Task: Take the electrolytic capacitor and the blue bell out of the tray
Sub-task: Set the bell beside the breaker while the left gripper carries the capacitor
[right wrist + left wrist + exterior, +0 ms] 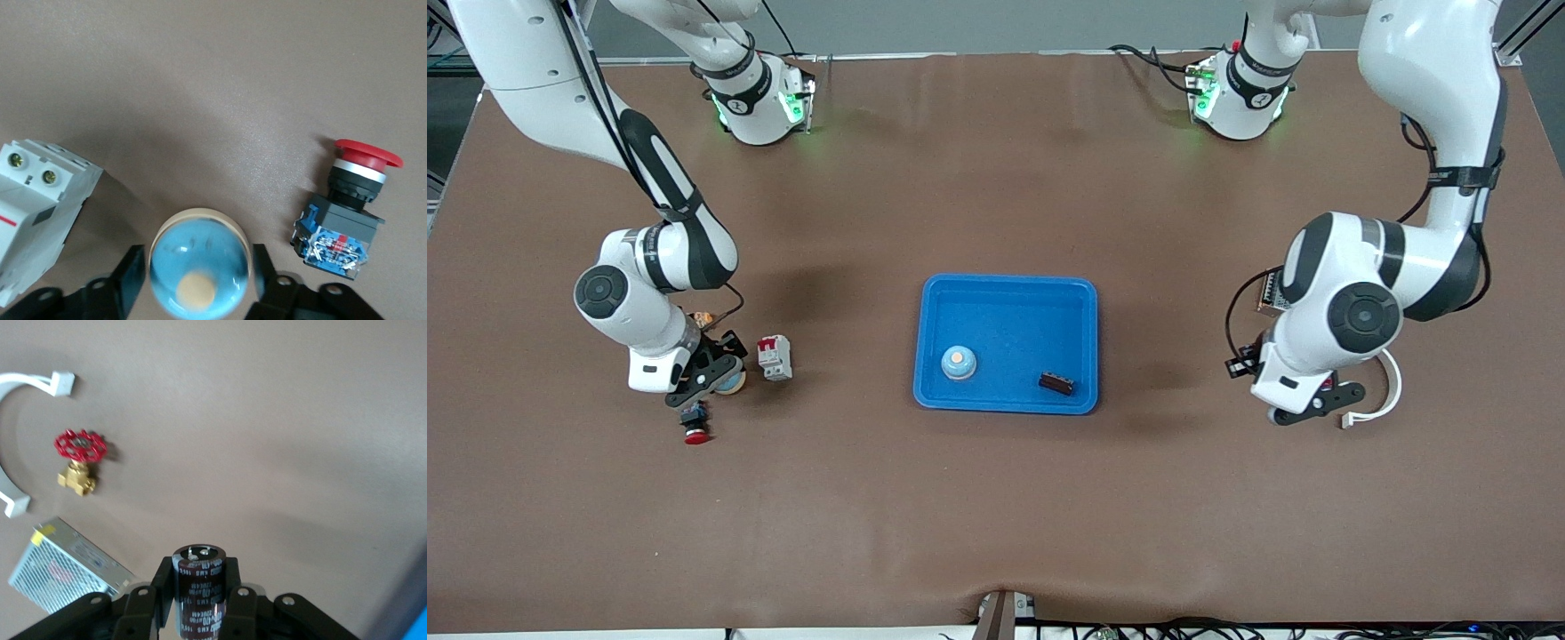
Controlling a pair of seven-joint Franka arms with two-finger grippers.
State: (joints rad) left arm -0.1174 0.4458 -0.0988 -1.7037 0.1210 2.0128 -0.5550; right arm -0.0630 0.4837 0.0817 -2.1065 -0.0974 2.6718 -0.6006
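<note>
The job looked nearly done to me: outside the mid-frame tray [1005,286], the left tool [199,577] was clamped on the electrolytic capacitor [199,593] over the desk [996,516], the right tool [197,265] straddled the blue bell [200,253], grip unclear, yet a second bell [959,362] sat in the tray.

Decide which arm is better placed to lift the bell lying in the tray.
Right, probably: the bell lies at the tray's end toward the right arm. The right gripper is over a second bell on the table; the left gripper is shut on a capacitor.
</note>
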